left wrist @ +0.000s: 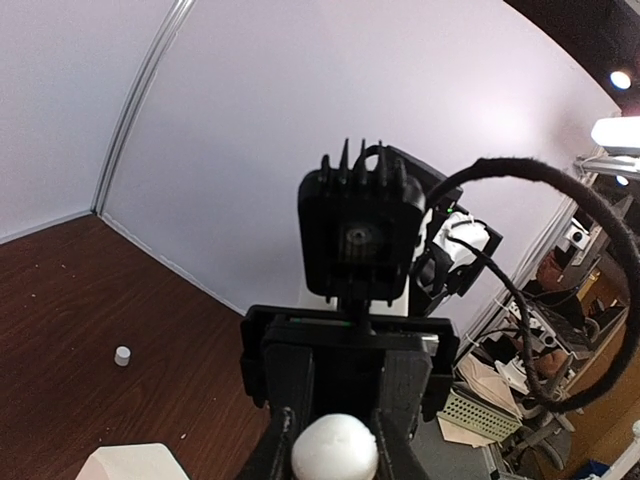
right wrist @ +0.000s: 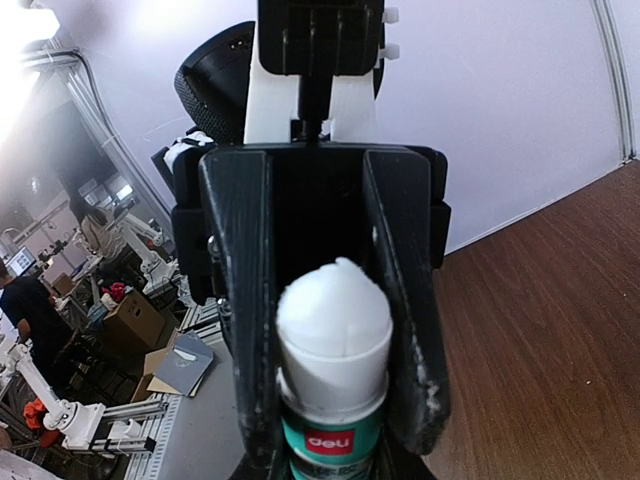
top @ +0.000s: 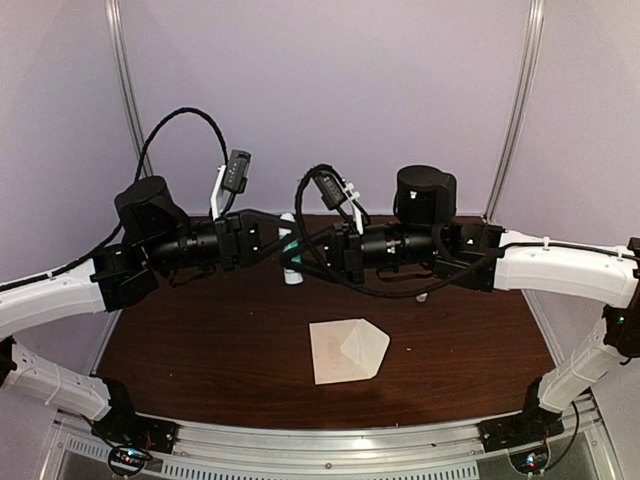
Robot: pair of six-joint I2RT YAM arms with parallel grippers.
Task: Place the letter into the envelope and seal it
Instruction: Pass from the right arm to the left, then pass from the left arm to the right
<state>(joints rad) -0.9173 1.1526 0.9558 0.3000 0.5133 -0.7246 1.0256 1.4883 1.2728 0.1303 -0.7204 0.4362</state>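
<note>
A pale beige envelope (top: 346,351) lies flat on the dark wood table (top: 200,350), near the front, its pointed flap open toward the right. The letter is out of view. Both arms meet above the table's middle around a teal-and-white glue stick (top: 291,262). My right gripper (top: 312,250) (right wrist: 335,425) is shut on the stick's teal body (right wrist: 335,440). My left gripper (top: 272,236) (left wrist: 335,455) has its fingers against both sides of the stick's white rounded top (left wrist: 335,450).
A small white cap (left wrist: 122,355) stands on the table to the right of its middle. Aluminium frame posts (top: 125,90) rise at the table's back corners. A pale corner of paper (left wrist: 130,462) shows at the bottom of the left wrist view.
</note>
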